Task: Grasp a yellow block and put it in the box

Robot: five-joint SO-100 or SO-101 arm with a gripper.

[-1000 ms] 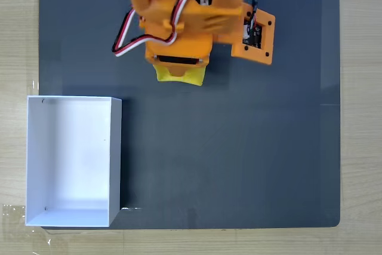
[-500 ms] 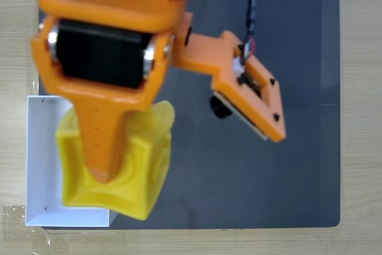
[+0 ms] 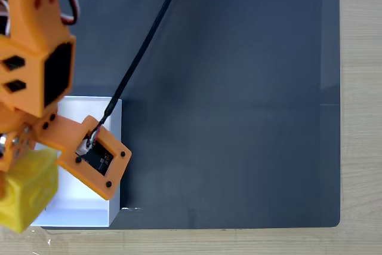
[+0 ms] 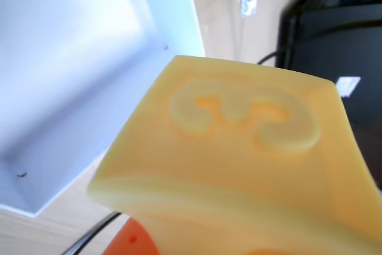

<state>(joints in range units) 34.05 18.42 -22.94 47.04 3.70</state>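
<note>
the yellow block (image 4: 239, 153) is showing a raised number 3 on its face in the wrist view, and that is the only writing that can be read. the block is filling most of that view, very close to the camera and a bit blurry. no brand name is showing on anything.

in the fixed view the yellow block (image 3: 27, 192) is sitting at the lower left, up in the air, under the orange arm (image 3: 36, 58). it is hanging over the left edge of the box (image 3: 77, 207). the gripper (image 3: 9, 171) is mostly off the left side of the picture, so i cannot tell how its fingers are set, though the block is staying up right against it. a small orange camera holder (image 3: 98, 159) is sticking out from the arm over the box, and a black cable (image 3: 143, 46) is running from it up to the top edge.

the box is white, open on top and plain inside. in the wrist view its white walls (image 4: 77, 58) are meeting at a corner behind the block.

the box is lying on a dark grey mat (image 3: 239, 117) at the mat's lower left corner. the mat is covering a light wooden table (image 3: 361, 117). clear tape (image 3: 18, 219) is shining near the box's lower left corner. in the wrist view something black (image 4: 340, 46) is standing at the far right, past the pale table.
</note>
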